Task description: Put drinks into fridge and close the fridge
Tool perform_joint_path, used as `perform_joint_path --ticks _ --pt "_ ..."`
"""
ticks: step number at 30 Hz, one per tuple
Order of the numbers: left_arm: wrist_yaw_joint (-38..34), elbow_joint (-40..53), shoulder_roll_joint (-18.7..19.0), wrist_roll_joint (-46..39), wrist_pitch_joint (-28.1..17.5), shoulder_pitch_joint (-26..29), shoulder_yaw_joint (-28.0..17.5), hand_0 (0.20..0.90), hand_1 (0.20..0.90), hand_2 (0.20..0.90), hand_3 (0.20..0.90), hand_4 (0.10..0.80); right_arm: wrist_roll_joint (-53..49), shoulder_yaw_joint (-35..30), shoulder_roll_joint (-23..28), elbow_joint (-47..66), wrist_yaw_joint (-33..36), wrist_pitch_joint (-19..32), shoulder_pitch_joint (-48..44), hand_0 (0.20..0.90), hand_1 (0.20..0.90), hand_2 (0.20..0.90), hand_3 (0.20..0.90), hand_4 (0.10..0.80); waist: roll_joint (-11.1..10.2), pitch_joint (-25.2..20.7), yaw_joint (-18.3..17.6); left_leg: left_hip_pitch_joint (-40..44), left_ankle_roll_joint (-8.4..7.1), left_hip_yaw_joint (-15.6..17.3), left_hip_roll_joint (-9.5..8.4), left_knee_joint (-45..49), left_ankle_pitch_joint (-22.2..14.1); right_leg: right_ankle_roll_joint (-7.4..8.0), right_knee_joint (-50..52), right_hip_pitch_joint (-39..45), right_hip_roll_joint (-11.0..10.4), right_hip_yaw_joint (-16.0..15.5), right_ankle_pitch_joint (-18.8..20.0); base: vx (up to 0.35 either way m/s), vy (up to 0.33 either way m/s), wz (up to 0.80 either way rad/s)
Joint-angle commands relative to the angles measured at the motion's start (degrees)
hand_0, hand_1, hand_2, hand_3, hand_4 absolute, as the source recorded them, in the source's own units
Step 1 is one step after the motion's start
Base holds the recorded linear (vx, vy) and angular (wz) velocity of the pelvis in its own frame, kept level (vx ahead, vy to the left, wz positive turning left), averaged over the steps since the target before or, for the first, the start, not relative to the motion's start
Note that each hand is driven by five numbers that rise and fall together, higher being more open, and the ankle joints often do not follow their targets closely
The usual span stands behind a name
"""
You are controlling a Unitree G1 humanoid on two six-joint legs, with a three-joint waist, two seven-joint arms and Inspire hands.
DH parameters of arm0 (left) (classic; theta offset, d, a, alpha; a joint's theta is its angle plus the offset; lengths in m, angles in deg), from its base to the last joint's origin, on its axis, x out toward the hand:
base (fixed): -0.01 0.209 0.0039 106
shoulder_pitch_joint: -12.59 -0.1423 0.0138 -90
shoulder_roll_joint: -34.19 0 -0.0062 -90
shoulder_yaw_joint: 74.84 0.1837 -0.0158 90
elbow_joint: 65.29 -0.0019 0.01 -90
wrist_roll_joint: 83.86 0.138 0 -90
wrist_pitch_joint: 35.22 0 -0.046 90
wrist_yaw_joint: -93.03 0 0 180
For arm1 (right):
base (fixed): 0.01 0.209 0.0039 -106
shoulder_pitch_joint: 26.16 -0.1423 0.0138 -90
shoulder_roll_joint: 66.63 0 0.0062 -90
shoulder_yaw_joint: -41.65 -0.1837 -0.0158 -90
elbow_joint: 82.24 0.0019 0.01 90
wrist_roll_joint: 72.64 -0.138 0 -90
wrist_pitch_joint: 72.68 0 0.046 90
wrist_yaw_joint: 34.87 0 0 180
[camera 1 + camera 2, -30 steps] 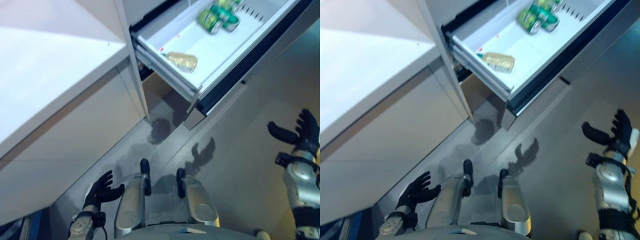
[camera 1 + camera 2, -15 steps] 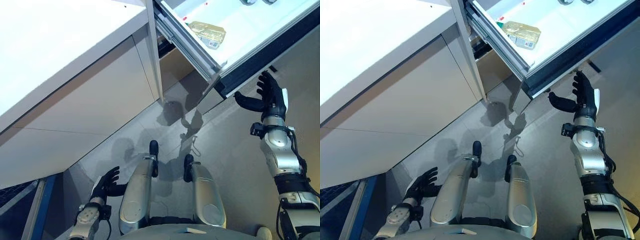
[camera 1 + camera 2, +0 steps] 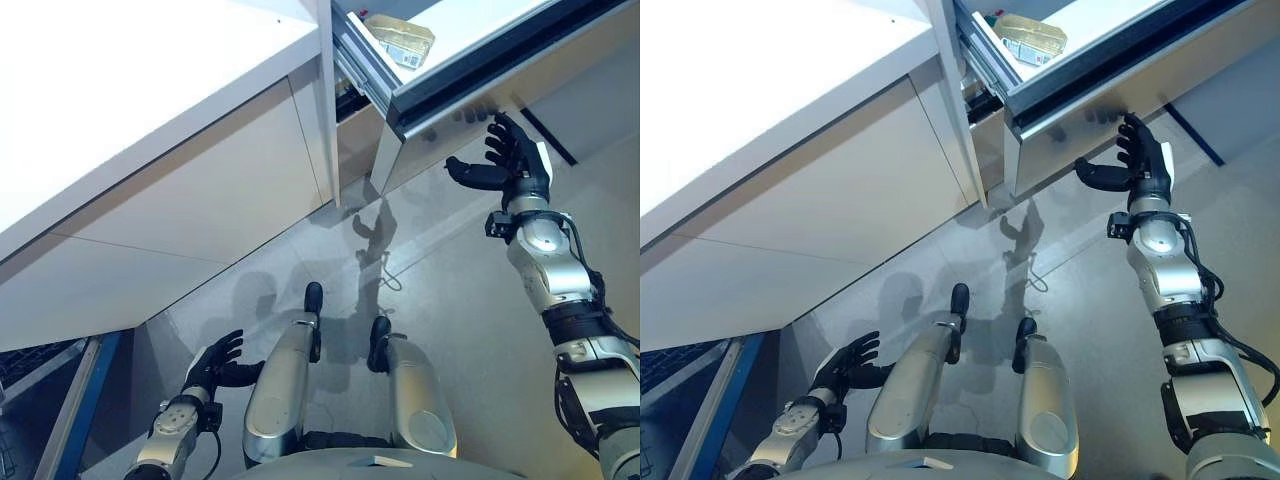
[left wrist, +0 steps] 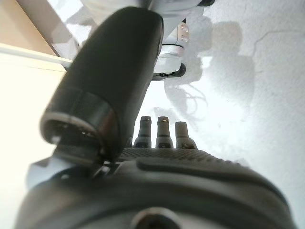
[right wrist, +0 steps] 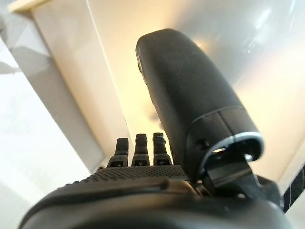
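The fridge drawer (image 3: pixel 470 75) stands pulled out at the upper right, white inside with a shiny front panel (image 3: pixel 1110 130). A clear yellowish bottle (image 3: pixel 400 38) lies on its side in the drawer's near end; it also shows in the right eye view (image 3: pixel 1032 35). My right hand (image 3: pixel 510 165) is open, fingers straight, raised against the drawer's front panel; its wrist view shows the fingers (image 5: pixel 138 150) pointing at the glossy panel. My left hand (image 3: pixel 215 362) hangs low at my left side, open and empty, fingers (image 4: pixel 159 131) over the floor.
A white counter (image 3: pixel 130 110) with beige cabinet fronts (image 3: pixel 200 215) runs along the left, next to the drawer. Grey floor (image 3: pixel 460 330) lies below. A blue-edged frame (image 3: pixel 85 400) shows at the lower left.
The camera view has shifted. My right hand has moved sideways to the drawer's front panel. The drawer appears pushed further in; less of its inside shows.
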Motion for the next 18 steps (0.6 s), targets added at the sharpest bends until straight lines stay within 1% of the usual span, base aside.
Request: perform_joint_path --ticks 1,5,6,10,14,16,18 --pt "0.4 1.5 4.7 -1.5 0.1 -2.0 2.7 0.9 0.9 0.9 0.9 0.8 -2.0 6.5 -1.8 4.0 -7.6 6.8 -19.7 0.9 0.9 0.9 0.9 0.8 -1.7 -7.3 5.6 3.4 3.39 1.3 -2.76 5.5 -12.0 -1.7 -10.1 4.9 1.9 -1.0 5.7 0.086 0.018 0.27" --pt "1.3 0.9 4.3 -2.1 0.8 -2.1 2.4 0.9 0.9 0.9 0.9 0.8 -2.9 8.1 -3.1 2.2 -8.9 6.1 -21.2 0.9 0.9 0.9 0.9 0.8 -2.5 -9.4 6.9 5.8 2.98 0.5 -2.55 2.0 -10.7 -1.38 -13.9 7.9 2.0 -2.2 6.5 0.069 0.018 0.2" --pt "2.2 0.1 3.9 -2.2 0.9 -2.4 2.0 0.9 0.9 0.9 0.9 0.8 -3.1 8.8 -3.5 1.7 -9.0 5.4 -21.7 0.9 0.9 0.9 0.9 0.8 -3.2 -11.0 7.5 7.2 2.71 0.1 -2.44 0.1 -10.1 -1.17 -15.8 9.6 2.2 -2.8 6.7 0.107 0.016 0.28" --pt "4.6 -1.1 3.1 -2.2 1.9 -3.0 1.4 0.9 0.9 0.9 0.9 0.8 -5.0 9.3 -4.2 1.2 -8.4 4.9 -21.8 0.9 0.9 0.9 0.9 0.8 -4.8 -14.1 8.1 10.1 2.34 0.0 -1.96 -3.1 -9.5 -0.89 -19.0 12.6 2.5 -3.6 7.1 0.067 0.02 0.24" --pt "3.3 0.0 1.8 -2.6 6.2 -3.2 2.0 0.9 0.9 0.9 0.9 0.8 -6.1 10.1 -5.3 2.1 -7.4 3.2 -20.5 0.9 0.9 0.9 0.9 0.8 -6.2 -17.8 7.5 12.8 2.21 0.5 -1.58 -5.5 -9.2 -0.15 -22.0 15.0 2.2 -3.4 8.3 0.048 0.05 0.09" --pt "3.1 -1.3 0.5 -2.0 6.7 -2.8 1.5 0.9 0.9 0.9 0.9 0.8 -5.9 10.0 -5.0 2.7 -7.9 2.0 -19.1 0.9 0.9 0.9 0.9 0.8 -6.7 -19.9 6.6 14.2 2.16 1.5 -1.22 -7.0 -9.2 0.34 -23.4 15.7 2.0 -3.1 8.9 -0.001 0.083 -0.05" --pt "4.0 -3.2 -0.8 -2.7 6.2 -2.6 0.8 0.9 0.9 0.9 0.9 0.8 -5.2 9.6 -4.7 4.6 -8.5 1.2 -15.9 0.9 0.9 0.9 0.9 0.8 -6.9 -21.6 5.3 15.5 2.11 2.9 -0.8 -8.6 -9.1 0.94 -24.7 16.1 1.6 -2.6 9.7 -0.043 0.1 -0.1"
